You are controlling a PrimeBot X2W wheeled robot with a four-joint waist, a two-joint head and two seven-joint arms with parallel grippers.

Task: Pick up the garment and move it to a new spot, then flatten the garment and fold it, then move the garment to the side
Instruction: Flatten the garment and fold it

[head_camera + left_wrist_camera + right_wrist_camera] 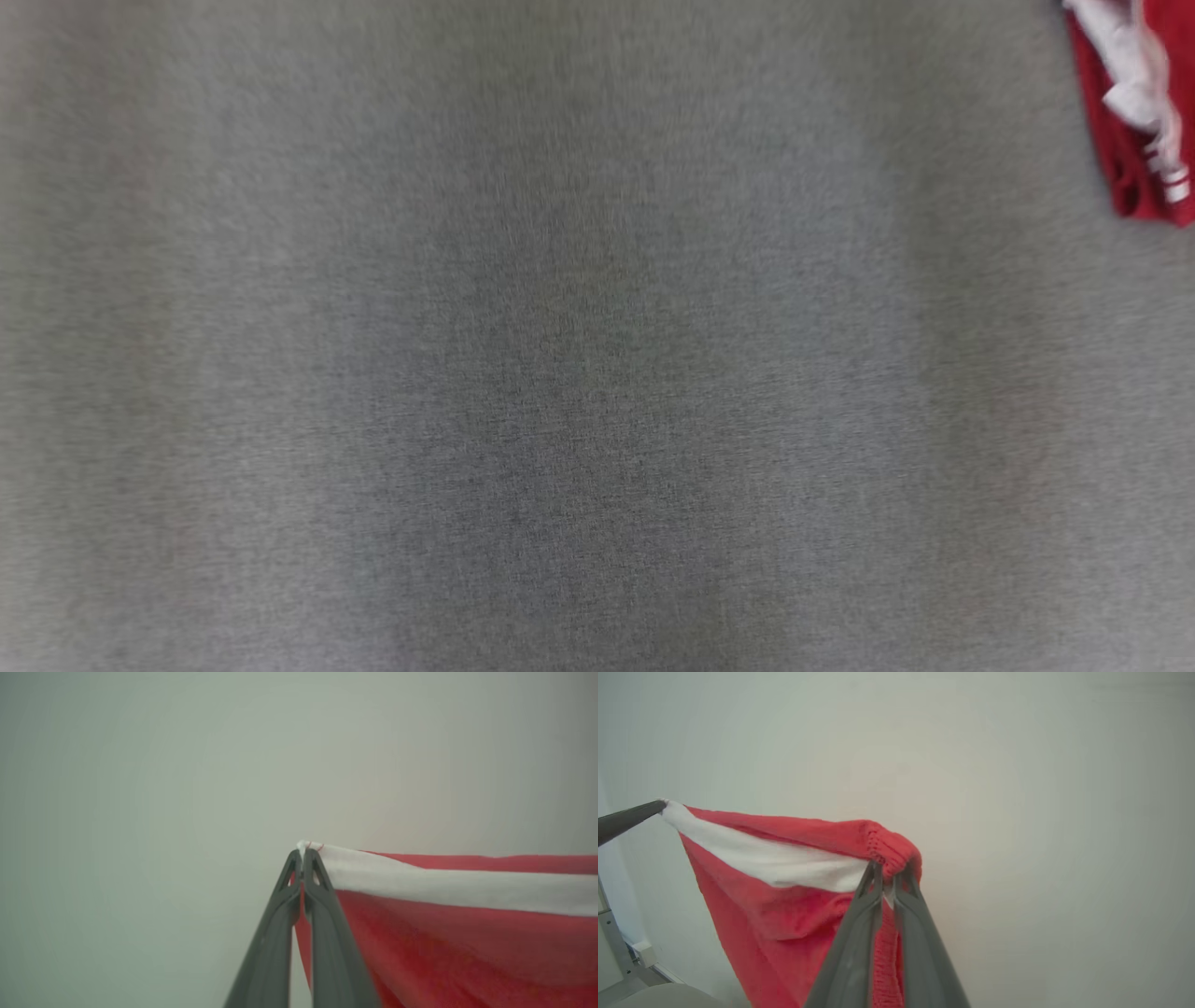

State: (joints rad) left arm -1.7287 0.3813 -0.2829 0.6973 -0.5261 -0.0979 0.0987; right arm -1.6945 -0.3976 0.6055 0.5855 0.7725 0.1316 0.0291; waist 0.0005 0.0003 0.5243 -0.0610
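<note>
Garment [467, 933]: red knit with a white band, stretched between your two claws. In the head view another red garment sits at the upper right corner, against the grey surface [560, 373].
Your left claw [302, 851]: clenched on the white-banded corner.
Your right claw [887, 872]: clenched on the ribbed red edge.

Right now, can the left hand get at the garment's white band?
Looks like yes: the left hand is shut on a corner of the garment, exactly where the white band ends, with nothing between them. The right hand pinches the ribbed edge further along.
</note>
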